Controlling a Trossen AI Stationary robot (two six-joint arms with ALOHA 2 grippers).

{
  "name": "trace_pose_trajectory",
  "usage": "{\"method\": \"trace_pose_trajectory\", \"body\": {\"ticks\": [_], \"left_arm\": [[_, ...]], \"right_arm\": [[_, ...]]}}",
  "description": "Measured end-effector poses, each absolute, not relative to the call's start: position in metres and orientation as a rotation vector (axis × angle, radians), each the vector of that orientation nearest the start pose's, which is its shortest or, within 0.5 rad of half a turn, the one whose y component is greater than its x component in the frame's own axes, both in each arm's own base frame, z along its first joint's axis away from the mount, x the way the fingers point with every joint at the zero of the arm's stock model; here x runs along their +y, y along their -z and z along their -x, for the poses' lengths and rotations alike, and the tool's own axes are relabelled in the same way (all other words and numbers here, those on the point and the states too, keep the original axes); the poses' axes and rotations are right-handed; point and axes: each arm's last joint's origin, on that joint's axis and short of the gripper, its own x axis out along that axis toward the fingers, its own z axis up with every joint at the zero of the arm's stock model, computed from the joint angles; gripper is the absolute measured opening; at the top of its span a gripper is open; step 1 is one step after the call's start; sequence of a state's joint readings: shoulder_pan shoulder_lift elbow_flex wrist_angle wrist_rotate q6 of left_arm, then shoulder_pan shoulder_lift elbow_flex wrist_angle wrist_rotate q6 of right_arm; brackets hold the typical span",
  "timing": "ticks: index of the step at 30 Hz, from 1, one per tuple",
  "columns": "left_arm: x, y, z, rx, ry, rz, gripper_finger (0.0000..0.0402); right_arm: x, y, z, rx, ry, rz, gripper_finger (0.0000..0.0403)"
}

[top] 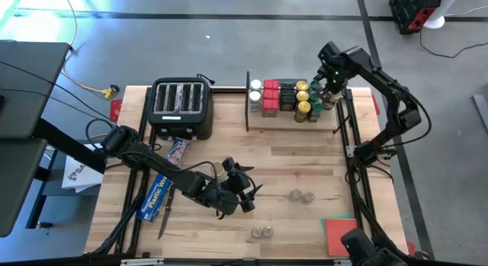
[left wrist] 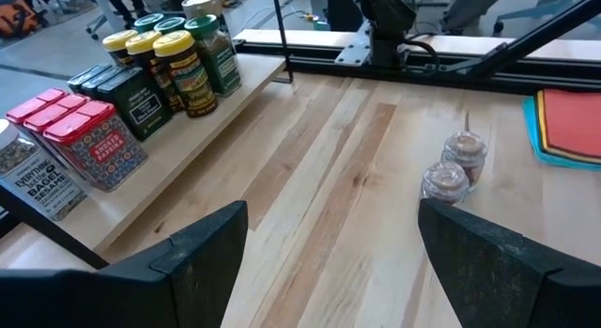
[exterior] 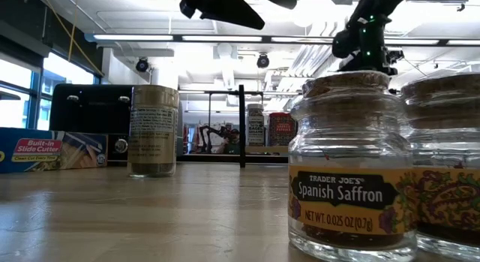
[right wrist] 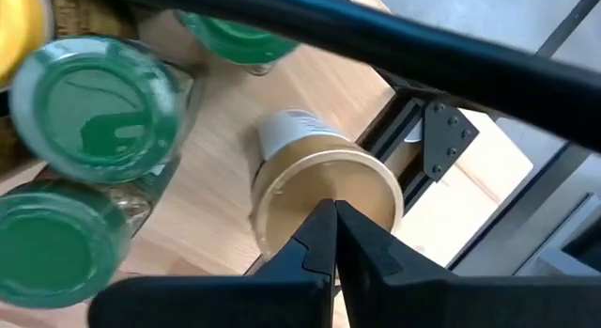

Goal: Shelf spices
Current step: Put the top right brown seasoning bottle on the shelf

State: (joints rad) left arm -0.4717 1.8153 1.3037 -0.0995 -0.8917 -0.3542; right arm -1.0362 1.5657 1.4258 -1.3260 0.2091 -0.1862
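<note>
Low view: saffron jar (exterior: 347, 164) reads "Trader Joe's Spanish Saffron"; left claw (top: 245, 191) released, right claw (right wrist: 333, 236) clenched empty.

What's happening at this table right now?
Most spices, red tins and yellow-lidded jars among them, already stand on the shelf. The right gripper is over the shelf's right end, its fingers shut just above a tan-lidded jar. The left gripper is open over mid-table. Four small jars sit unshelved on the table.
</note>
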Motion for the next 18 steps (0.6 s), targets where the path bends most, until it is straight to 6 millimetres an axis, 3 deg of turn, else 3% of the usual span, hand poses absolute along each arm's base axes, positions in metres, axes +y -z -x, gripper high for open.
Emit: {"method": "trace_pose_trajectory", "body": {"ticks": [18], "left_arm": [[-0.161, -0.2427, -0.3639, 0.396, -0.48, -0.045, 0.0307]], "right_arm": [[-0.2535, -0.2967, -0.1329, 1.44, 0.904, -0.483, 0.0]]}}
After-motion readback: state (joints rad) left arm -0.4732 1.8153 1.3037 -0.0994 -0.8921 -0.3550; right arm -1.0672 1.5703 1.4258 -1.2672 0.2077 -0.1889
